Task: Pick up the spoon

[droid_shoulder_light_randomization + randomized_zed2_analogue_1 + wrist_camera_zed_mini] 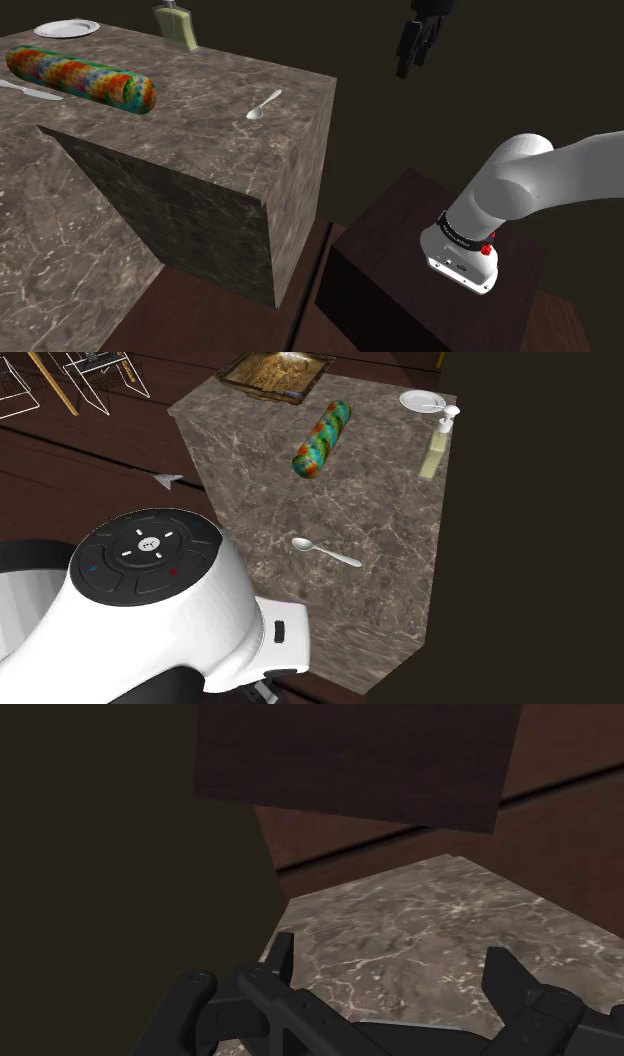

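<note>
A small silver spoon (264, 105) lies flat on the marble counter (200, 120), near its corner closest to the arm; its bowl points toward the counter's front edge. From the second exterior view the spoon (326, 554) lies alone on bare marble (380, 502). My black gripper (408, 58) hangs high in the air, off the counter's side on the shoulder view's right and well apart from the spoon. In the wrist view the gripper (395, 976) is open, its fingers (283, 959) wide apart with nothing between them, above a marble corner (430, 919).
A multicoloured roll (80, 78), a knife (25, 90), a white plate (66, 28) and a soap bottle (177, 25) sit further back on the counter. A tray (276, 372) lies at its far end. The dark stand (440, 290) is beside the counter.
</note>
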Robot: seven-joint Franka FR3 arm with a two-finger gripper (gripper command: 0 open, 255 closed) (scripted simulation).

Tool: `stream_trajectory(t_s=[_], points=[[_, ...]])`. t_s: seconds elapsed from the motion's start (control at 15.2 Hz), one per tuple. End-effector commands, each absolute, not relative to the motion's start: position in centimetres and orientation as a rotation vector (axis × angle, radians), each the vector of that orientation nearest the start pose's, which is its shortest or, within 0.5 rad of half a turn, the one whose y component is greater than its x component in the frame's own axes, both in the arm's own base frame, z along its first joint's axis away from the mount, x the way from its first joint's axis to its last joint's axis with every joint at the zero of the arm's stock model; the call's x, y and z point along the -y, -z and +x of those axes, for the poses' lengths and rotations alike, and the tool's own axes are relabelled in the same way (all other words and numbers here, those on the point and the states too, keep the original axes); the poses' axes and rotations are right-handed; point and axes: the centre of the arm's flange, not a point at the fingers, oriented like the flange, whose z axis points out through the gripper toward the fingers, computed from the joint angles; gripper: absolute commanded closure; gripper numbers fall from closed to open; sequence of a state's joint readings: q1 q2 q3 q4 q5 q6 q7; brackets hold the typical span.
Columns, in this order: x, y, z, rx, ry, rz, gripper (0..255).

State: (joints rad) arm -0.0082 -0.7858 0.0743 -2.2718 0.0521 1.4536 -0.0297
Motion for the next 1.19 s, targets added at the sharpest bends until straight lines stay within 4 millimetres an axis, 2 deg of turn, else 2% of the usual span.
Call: stream_trajectory(t_s=[0.0,1.12], points=[[-3.4,-61.9,29.4,0.123,-0.053,-3.14,0],[-14.3,-53.9,45.6,0.396,0.115,-3.118,0]])
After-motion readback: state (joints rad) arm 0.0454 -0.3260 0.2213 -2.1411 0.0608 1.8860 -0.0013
